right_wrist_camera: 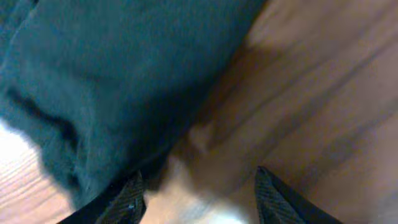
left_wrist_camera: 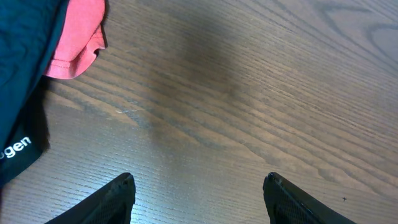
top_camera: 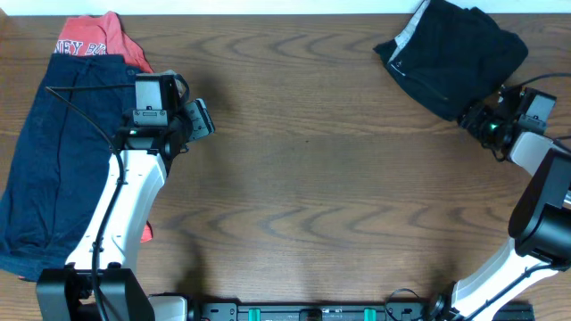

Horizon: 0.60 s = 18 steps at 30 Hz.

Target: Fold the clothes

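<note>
**Item in hand.** The crumpled black fabric garment (top_camera: 451, 53) lies in a loose heap at the upper right of the overhead frame, on the brown wood-grain bench (top_camera: 330, 178). A pale strip shows at its upper left edge. Whether that is a lining or a second piece cannot be told.

**Right end effector** (top_camera: 475, 118). It is positioned at the lower right edge of the heap. In the wrist view its fingers (right_wrist_camera: 127, 199) stand apart, released, with bare bench between them. Dark cloth fills the upper left of that frame and reaches just beside the left-hand finger. No cloth is pinched.

**Left end effector** (top_camera: 201, 118). It is released over bare bench, with nothing between the fingers. The flat navy blue fabric garment (top_camera: 62, 152) occupies the left of the overhead frame. It lies over a red fabric garment with white lettering (top_camera: 94, 40) at the upper left.

**Handling assessment.**
- The black garment is judged light, soft and limp, with no stiffness to hold a shape once lifted.
- It will likely drape, and trail along the bench when pulled.
- The heap hides its outline, so spreading it flat appears to be the first need.

**Recommended hold.** Take a single outer edge, a hem or a corner, at the near side of the heap. A bite into the bulk risks gathering several layers — the cloth would then lift as a bundle rather than open out.
</note>
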Tool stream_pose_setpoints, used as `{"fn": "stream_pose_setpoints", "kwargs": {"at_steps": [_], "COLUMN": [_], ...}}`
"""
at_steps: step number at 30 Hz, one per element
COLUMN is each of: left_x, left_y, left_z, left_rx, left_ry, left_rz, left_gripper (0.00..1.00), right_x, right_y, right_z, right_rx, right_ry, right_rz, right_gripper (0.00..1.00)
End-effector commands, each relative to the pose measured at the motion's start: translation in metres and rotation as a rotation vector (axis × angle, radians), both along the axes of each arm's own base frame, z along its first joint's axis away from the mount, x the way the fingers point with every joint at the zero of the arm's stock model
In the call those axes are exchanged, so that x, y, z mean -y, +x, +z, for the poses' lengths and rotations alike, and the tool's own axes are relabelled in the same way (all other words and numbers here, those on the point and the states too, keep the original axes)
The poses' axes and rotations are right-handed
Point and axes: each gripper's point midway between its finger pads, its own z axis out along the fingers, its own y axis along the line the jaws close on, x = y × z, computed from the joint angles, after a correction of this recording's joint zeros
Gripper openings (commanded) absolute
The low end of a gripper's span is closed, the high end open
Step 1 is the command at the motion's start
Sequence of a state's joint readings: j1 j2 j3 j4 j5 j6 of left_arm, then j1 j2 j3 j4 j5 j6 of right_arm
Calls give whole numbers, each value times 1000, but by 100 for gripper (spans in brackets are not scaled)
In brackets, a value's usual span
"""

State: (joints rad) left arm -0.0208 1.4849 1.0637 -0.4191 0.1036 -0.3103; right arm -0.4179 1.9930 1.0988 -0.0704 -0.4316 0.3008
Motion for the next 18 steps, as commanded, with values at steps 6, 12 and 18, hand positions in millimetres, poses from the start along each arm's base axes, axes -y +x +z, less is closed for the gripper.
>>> {"fn": "stream_pose_setpoints", "kwargs": {"at_steps": [6, 12, 18], "left_x": [-3, -3, -3], "left_y": [-4, -4, -4], "left_z": [-9, -9, -9], "left_rx": [-25, -25, -26], "left_ry": [14, 14, 7], "left_rz": [2, 2, 11], "left_gripper": [68, 68, 68], "right_x": [-34, -30, -22], "right_y": [-24, -17, -1], "right_z": [8, 7, 11], "right_rx": [-75, -75, -27], "right_ry": [281, 264, 211], "right_rz": [13, -39, -91], "right_gripper": [58, 58, 57]}}
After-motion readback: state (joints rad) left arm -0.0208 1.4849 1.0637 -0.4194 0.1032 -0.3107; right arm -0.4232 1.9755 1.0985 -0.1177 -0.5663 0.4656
